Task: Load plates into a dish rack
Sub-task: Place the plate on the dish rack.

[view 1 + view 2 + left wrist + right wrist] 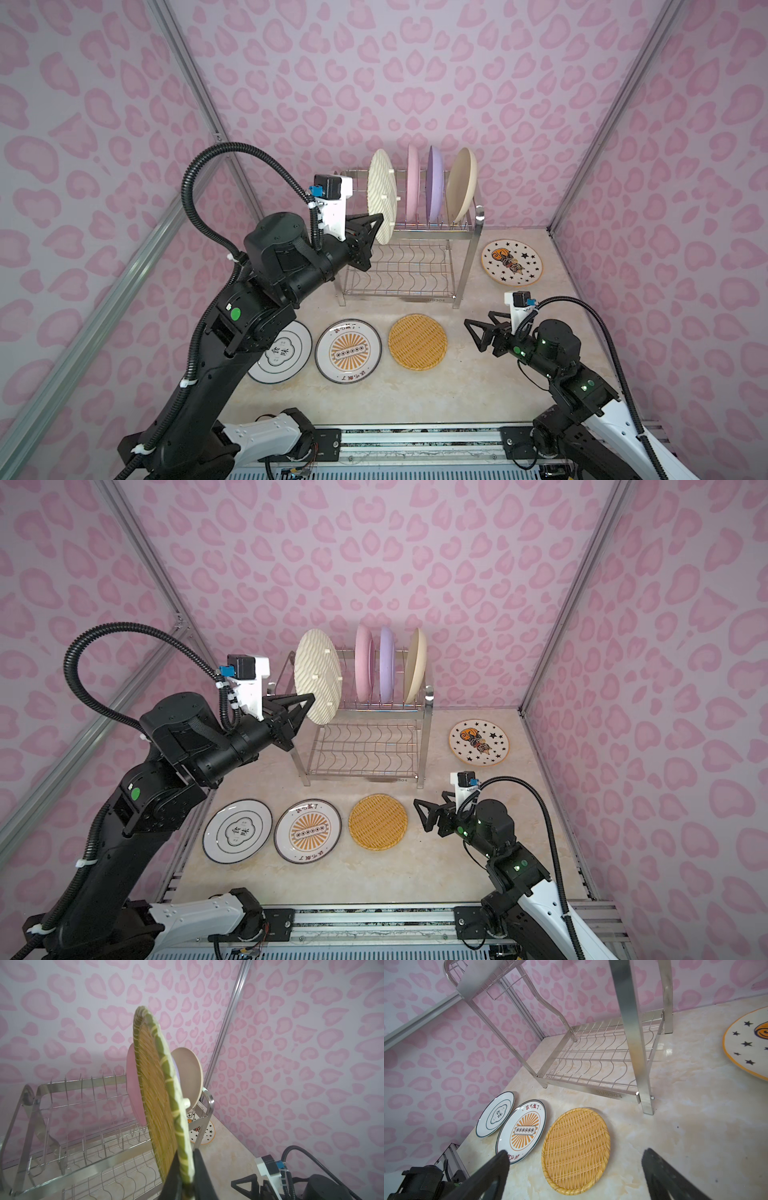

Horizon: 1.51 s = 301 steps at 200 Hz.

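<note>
Left arm (257, 291) and right arm (557, 353) are both rocking chunky matte-black joints on white base links (266, 434), ribbed black hoses (232, 146) looping off white wrist mounts (334, 212), green lights (585, 387) glowing on the right one.

Plates: 8 total. 3 plain, standing in the top tier: pink plate (412, 187), lilac plate (434, 189), cream plate (463, 187). 2 woven-pattern: pale-backed woven plate (381, 195) upright at the rack, yellow woven plate (417, 341) flat on the tabletop (415, 395). 3 white printed, flat: star plate (512, 262), sunburst plate (348, 351), dark-rim plate (286, 353). So 4 upright, 4 flat. Dish rack (468, 257): 1, w/ 2 tiers. Arms: 2, left arm (216, 353) & right arm (557, 345).
</note>
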Available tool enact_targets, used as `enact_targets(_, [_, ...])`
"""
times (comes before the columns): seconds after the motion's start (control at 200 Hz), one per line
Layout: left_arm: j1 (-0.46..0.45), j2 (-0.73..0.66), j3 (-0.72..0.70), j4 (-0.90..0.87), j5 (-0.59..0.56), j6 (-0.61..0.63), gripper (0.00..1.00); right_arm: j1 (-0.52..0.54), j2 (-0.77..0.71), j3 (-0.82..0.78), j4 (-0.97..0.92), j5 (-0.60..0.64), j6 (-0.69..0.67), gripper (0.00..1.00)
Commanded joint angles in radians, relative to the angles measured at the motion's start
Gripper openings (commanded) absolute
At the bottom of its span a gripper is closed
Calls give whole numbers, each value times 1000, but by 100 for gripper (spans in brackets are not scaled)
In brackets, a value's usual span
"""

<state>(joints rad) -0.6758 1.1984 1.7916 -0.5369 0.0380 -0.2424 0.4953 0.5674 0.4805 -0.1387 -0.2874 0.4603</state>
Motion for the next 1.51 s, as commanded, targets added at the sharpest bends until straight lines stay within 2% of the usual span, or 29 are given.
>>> enact_targets(0.0, [66, 42, 66, 62, 151, 18, 4, 0, 2, -13, 29, -16, 29, 100])
enact_targets(0.155, [172, 163, 178, 56, 279, 22, 4, 1, -11, -51, 50, -20, 61, 100])
enact_targets(0.32, [260, 278, 276, 51, 344, 28, 4, 0, -24, -71, 53, -18, 81, 100])
enact_targets(0.475, [298, 380, 345, 38, 420, 30, 4, 1, -27, -64, 37, -10, 78, 100])
enact_targets(0.696, [304, 470, 395, -3, 400, 40, 4, 0, -5, -69, 53, -12, 92, 100])
enact_targets(1.131, [303, 537, 391, -6, 372, 14, 4, 1, -3, -74, 53, -1, 107, 100])
enact_targets(1.501, [272, 592, 419, -58, 295, 19, 4, 2, -6, -94, 74, -3, 128, 100])
